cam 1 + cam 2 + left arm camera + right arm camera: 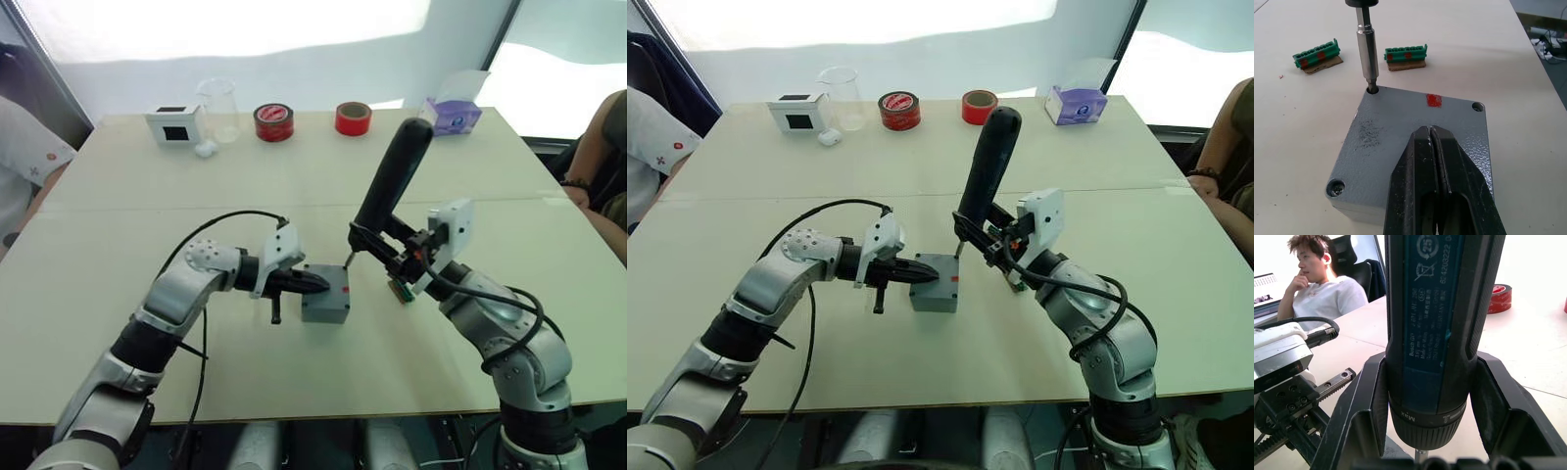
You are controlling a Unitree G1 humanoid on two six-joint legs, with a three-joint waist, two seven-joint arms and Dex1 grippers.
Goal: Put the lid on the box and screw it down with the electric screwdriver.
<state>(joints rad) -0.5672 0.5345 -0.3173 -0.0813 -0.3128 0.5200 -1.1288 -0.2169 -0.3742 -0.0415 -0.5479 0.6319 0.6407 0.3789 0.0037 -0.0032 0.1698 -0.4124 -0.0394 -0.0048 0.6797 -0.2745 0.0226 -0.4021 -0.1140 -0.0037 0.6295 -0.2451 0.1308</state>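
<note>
Lid is already on the box mid-surface, my left gripper, fingers pressed together, pins it, right gripper pinches the electric screwdriver, bit in 1st corner hole; 3 corners left, I reckon.

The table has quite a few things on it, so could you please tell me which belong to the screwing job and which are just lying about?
In use:
- lid, on the box
- electric screwdriver, held by the right gripper
- left gripper, shut, pressing the lid

Lying about:
- two red tape rolls
- tissue box
- white box
- clear cup
- green connectors
</note>
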